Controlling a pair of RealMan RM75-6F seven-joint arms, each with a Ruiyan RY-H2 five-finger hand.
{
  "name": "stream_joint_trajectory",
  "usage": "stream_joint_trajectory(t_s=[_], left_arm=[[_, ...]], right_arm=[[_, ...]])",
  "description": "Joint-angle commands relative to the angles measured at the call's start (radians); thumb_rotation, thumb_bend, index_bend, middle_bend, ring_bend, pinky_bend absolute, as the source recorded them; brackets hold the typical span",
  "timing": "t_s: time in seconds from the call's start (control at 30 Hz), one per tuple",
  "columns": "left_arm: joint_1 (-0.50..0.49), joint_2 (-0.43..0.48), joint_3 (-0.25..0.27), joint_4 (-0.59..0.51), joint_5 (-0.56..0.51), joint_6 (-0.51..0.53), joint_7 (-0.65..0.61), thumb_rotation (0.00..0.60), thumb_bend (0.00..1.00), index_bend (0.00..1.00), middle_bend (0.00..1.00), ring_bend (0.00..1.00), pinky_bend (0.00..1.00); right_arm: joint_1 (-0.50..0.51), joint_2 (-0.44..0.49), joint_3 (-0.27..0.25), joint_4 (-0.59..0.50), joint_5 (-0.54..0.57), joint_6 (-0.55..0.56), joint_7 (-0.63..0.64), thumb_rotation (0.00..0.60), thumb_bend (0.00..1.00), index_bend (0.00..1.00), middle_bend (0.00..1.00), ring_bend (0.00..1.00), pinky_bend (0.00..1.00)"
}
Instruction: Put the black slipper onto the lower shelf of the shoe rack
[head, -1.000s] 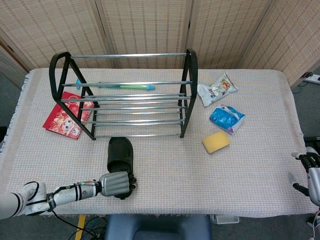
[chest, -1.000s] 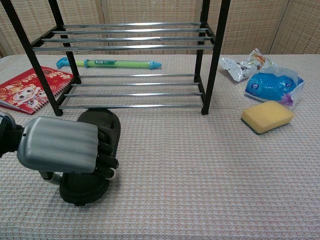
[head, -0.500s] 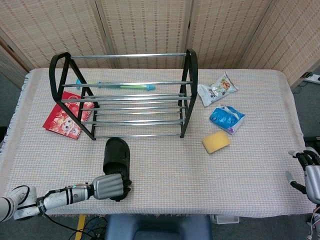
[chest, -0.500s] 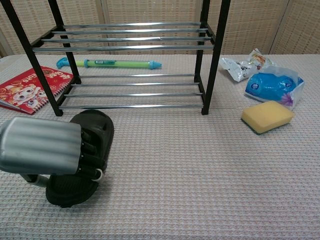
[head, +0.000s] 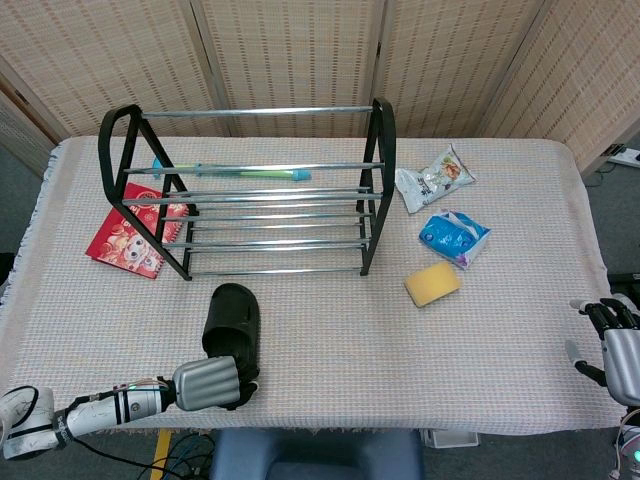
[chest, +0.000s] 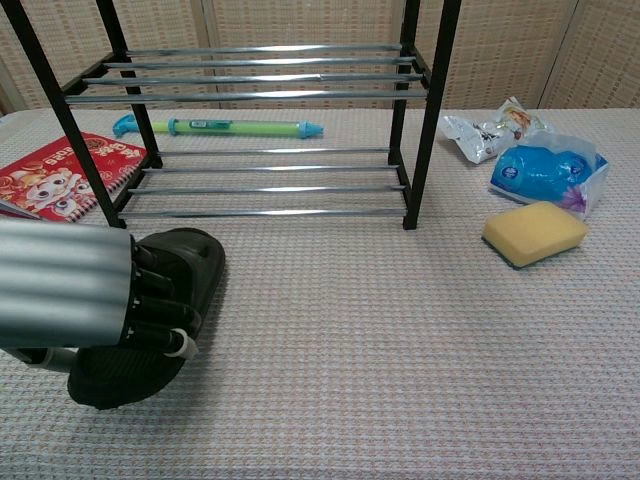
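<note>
My left robot hand is curled over the heel end of the black slipper, fingers wrapped down onto it and gripping. I hold the heel, I reckon, so the toe leads toward the shoe rack. The slipper is held up off the bench, running off from my hand toward twelve o'clock, toe near the rack's front rail but not on it; in the chest view the toe sits just short of the rack's near left leg. The lower shelf is bare and wide open straight ahead. Off at my three o'clock my right robot hand waits at the bench edge, fingers apart, holding nothing, well clear of everything. A yellow sponge sits at the rack's right, out of the path.
</note>
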Motion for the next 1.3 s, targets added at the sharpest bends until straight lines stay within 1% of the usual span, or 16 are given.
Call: stream_joint_trajectory(t_s=[0.03,0.23,0.37,0.5,0.67,0.9,1.03,1.3], left_arm=[[0.007,0.017,-0.022,-0.025,-0.002,0.007,0.023,0.6,0.17,0.72,0.64,0.51,0.7],[0.021,0.039,-0.054,-0.053,-0.006,0.024,0.05,0.6,0.17,0.75,0.69,0.57,0.74],[0.03,0.038,-0.077,-0.054,-0.009,0.037,0.061,0.6,0.17,0.75,0.7,0.57,0.74],[0.033,0.014,-0.113,-0.037,-0.038,0.021,0.076,0.6,0.17,0.75,0.7,0.57,0.74],[0.021,-0.044,-0.163,0.019,-0.087,-0.026,0.095,0.6,0.17,0.75,0.7,0.57,0.74],[-0.003,-0.119,-0.219,0.099,-0.157,-0.093,0.109,0.6,0.17,0.75,0.7,0.57,0.74],[-0.01,-0.159,-0.251,0.144,-0.2,-0.121,0.149,0.6,0.17,0.75,0.7,0.56,0.74],[-0.023,-0.211,-0.284,0.218,-0.261,-0.158,0.203,0.6,0.17,0.74,0.7,0.56,0.74]], right_arm=[[-0.002,0.001,-0.001,-0.002,0.001,0.002,-0.001,0.6,0.31,0.26,0.37,0.24,0.34],[-0.006,0.002,0.0,-0.004,0.005,0.006,-0.002,0.6,0.31,0.26,0.37,0.24,0.34],[-0.005,0.002,0.0,-0.005,0.004,0.007,-0.003,0.6,0.31,0.26,0.37,0.24,0.34],[-0.004,0.002,0.0,-0.004,0.004,0.006,-0.002,0.6,0.31,0.26,0.37,0.24,0.34],[-0.007,0.003,-0.001,-0.002,0.006,0.008,0.002,0.6,0.31,0.26,0.37,0.24,0.34],[-0.014,0.004,-0.001,0.004,0.012,0.014,0.009,0.6,0.31,0.26,0.37,0.24,0.34],[-0.016,0.003,-0.002,0.01,0.015,0.012,0.015,0.6,0.31,0.26,0.37,0.24,0.34],[-0.021,0.002,-0.002,0.025,0.02,0.014,0.033,0.6,0.31,0.26,0.37,0.24,0.34]])
